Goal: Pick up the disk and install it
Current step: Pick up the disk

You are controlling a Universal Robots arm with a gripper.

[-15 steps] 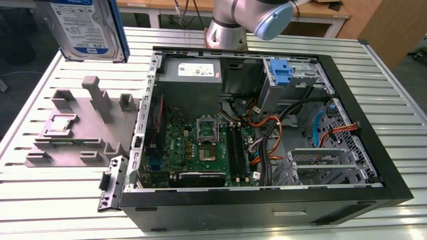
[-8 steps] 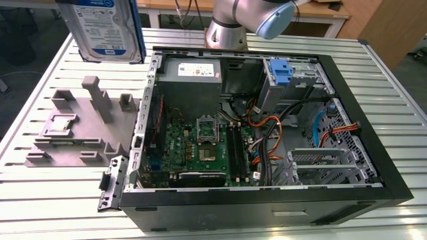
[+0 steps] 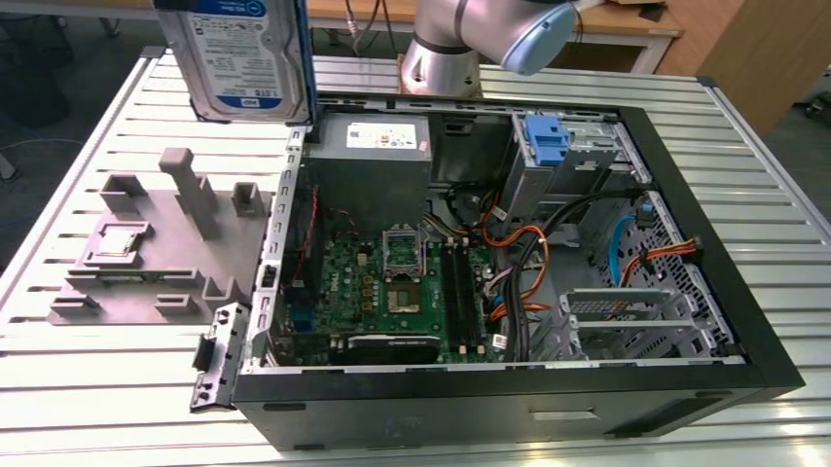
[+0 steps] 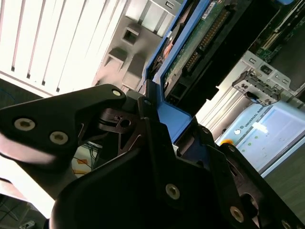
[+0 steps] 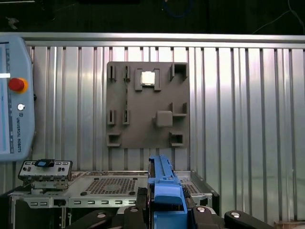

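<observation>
Over the table [image 3: 104, 389], the disk [image 3: 247, 53] hangs, top cropped.

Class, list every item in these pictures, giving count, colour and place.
disk: one, silver with blue rails, held aloft at the exterior view's upper left.
computer case: one, black, open, on the table.
fixture: one, grey, beside the case, on the exterior view's left.
chip: one, silver, on the fixture.
latch: one, blue, inside the case.
table: one, silver, slatted.
arm: one, silver-grey, behind the case.
gripper: one, black, shut on the disk.
</observation>
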